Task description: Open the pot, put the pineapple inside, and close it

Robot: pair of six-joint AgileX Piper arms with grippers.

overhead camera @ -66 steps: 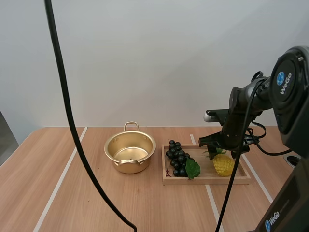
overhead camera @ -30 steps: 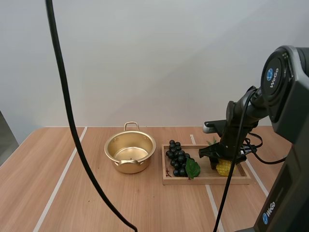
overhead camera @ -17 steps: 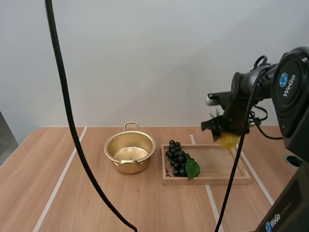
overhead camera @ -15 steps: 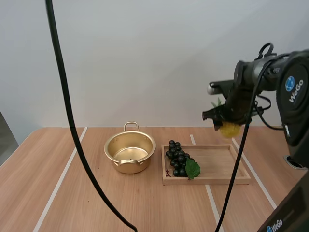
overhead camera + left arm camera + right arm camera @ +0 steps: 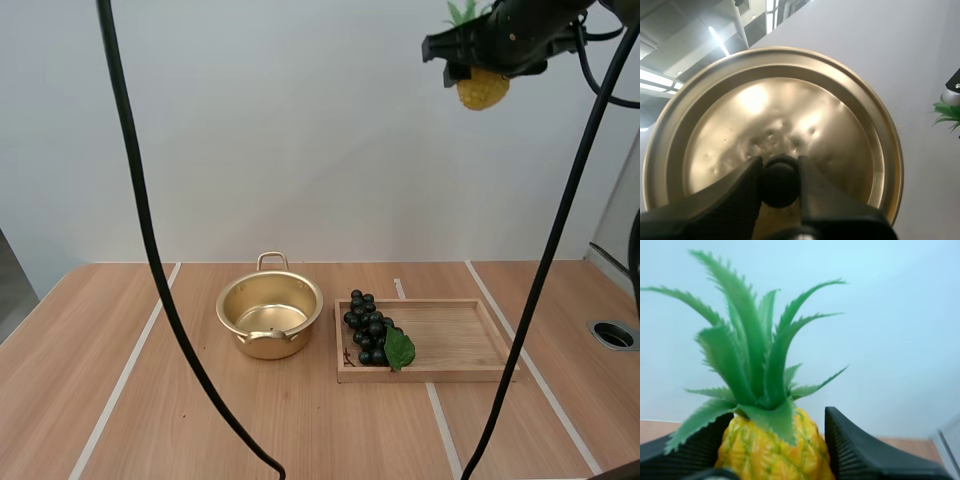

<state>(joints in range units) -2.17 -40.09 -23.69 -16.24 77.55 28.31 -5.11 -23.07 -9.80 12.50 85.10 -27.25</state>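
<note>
A small yellow pineapple (image 5: 482, 88) with green leaves hangs high above the table, with my right gripper (image 5: 478, 62) shut on it. In the right wrist view the black fingers (image 5: 860, 452) press the pineapple (image 5: 775, 450) from both sides. The golden pot (image 5: 269, 316) stands open on the table, left of the wooden tray (image 5: 455, 345). My left gripper (image 5: 779, 181) is shut on the dark knob of the golden pot lid (image 5: 790, 125), held up in the air.
A bunch of dark grapes (image 5: 368, 327) with a green leaf lies at the left end of the tray. A round hole (image 5: 613, 335) sits in the table at the far right. Pale stripes run across the wooden tabletop.
My right gripper came down on the pineapple in the tray, closed on it and lifted it far up above the table. The pot and grapes stayed put.
</note>
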